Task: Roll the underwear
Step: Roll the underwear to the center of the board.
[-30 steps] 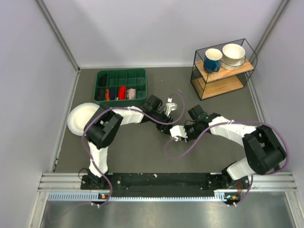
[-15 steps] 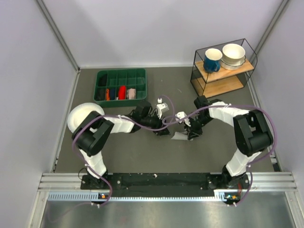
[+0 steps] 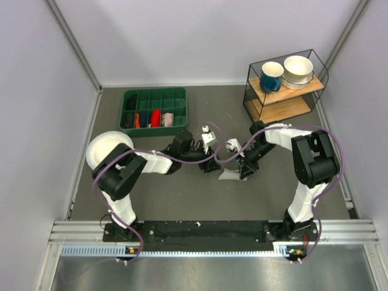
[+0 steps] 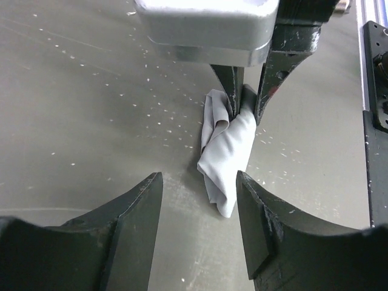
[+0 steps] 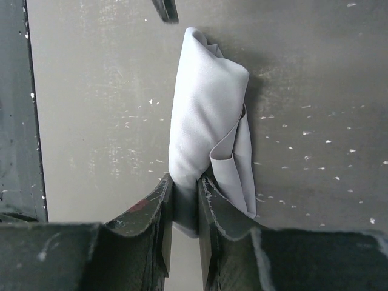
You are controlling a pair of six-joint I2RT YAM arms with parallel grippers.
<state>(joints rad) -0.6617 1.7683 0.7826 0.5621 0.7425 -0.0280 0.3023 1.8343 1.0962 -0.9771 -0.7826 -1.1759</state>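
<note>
The underwear [image 3: 230, 175] is a light grey, loosely rolled bundle lying on the dark table between the two arms. It also shows in the left wrist view [image 4: 228, 150] and in the right wrist view [image 5: 205, 118]. My right gripper [image 5: 185, 185] is shut on one end of the underwear, with cloth pinched between its jaws. From above, the right gripper [image 3: 245, 167] stands over the bundle's right side. My left gripper [image 4: 199, 182] is open and holds nothing. Its fingertips sit low over the table just short of the bundle's free end. From above, the left gripper [image 3: 212, 165] is left of the bundle.
A green tray [image 3: 129, 104] with small coloured cloth rolls stands at the back left. A white plate [image 3: 100, 151] lies left of the left arm. A wire shelf [image 3: 282, 108] at the back right carries a blue mug [image 3: 271, 76] and white bowls [image 3: 297, 71]. Purple cables loop over both arms.
The left gripper has risen a little above the table left of the underwear and its jaws have widened. The right gripper has turned almost on the spot, still gripping the cloth.
</note>
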